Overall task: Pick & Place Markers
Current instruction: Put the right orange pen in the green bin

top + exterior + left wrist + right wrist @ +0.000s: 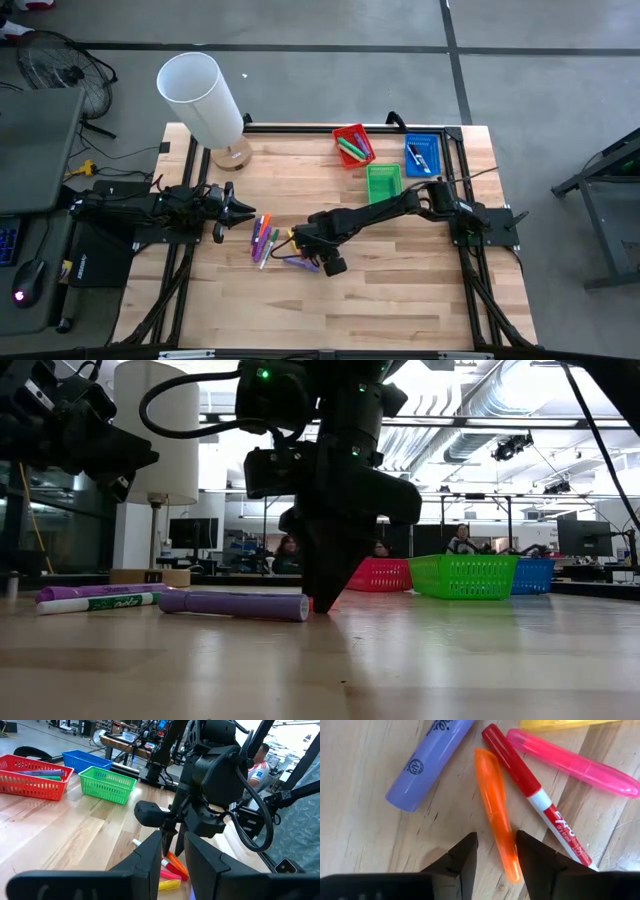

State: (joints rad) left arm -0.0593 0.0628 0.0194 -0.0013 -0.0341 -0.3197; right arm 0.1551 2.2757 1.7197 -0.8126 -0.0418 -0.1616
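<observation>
Markers point(263, 240) mostly lie loose on the bench point(400, 290), a few sit in the red tray point(352, 146), and the right tool point(496, 851) is narrowly open around an orange marker point(496, 810), nothing lifted.

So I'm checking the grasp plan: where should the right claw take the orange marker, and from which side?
Grip the orange marker around the middle of its barrel, coming straight down from above. It lies flat on the wooden table, with the red marker close along one side, so the fingers should straddle it across its width. The right claw, open, already hangs over its near end.
</observation>
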